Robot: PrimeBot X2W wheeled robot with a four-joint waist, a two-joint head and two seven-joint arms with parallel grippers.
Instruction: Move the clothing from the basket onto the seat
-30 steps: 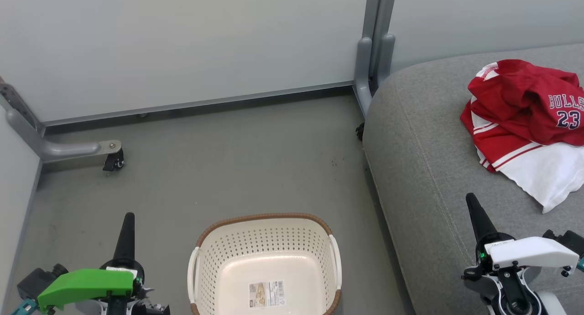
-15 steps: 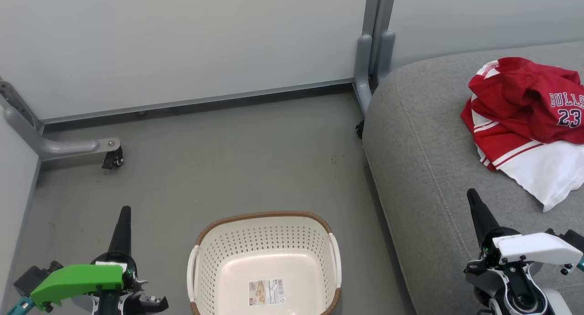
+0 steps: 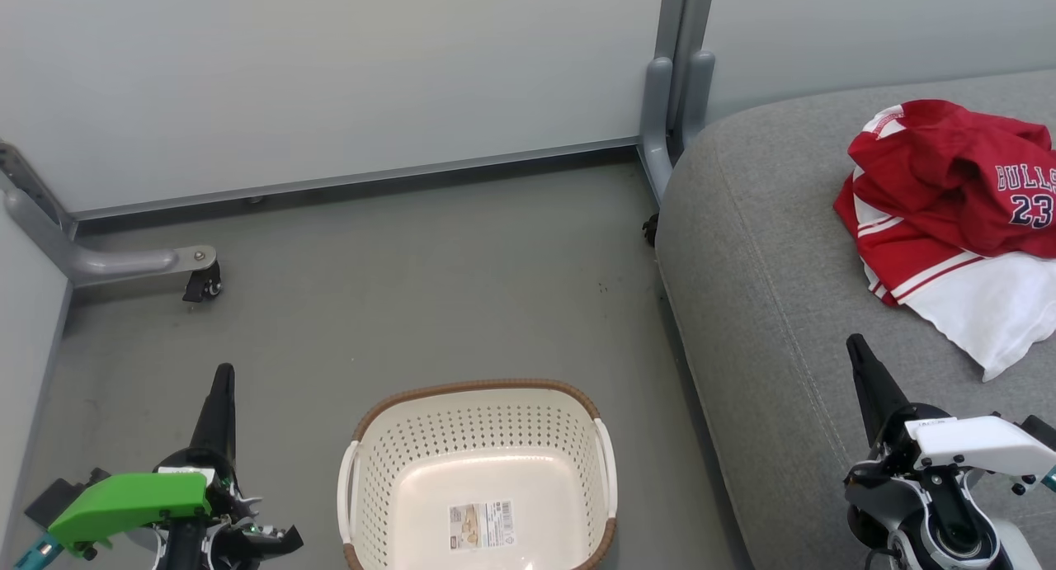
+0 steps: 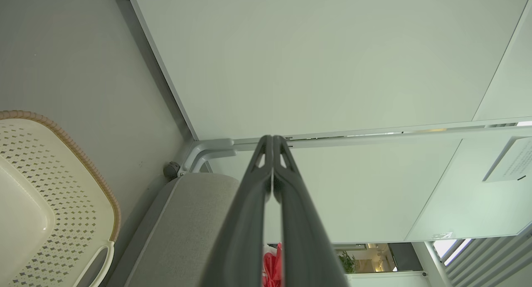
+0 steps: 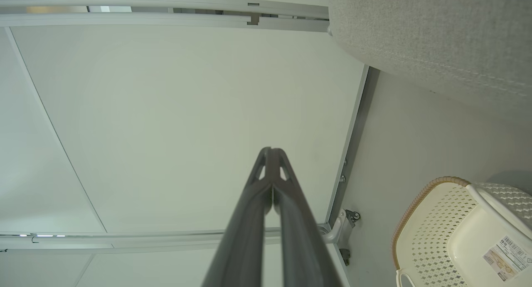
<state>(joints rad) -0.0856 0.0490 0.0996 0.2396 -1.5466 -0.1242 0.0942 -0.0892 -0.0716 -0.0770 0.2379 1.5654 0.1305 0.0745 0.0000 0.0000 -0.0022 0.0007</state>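
Left hand: your left hand (image 3: 221, 384) hangs over the floor, left of the basket, its fingers pressed together on nothing.
Right hand: your right hand (image 3: 862, 364) is likewise clenched and empty, over the seat's near part.
Clothing: the clothing (image 3: 949, 190) lies heaped on the seat (image 3: 759, 265), far right; the basket (image 3: 474, 386) is empty.
Risk: the white hem lies near your right hand, so a careless sweep could snag it and drag the clothing off.
Surface: the floor (image 3: 412, 265) is grey and faintly scuffed.
Room: pale partition panels (image 3: 330, 75) on castered feet (image 3: 132, 265) close you in.
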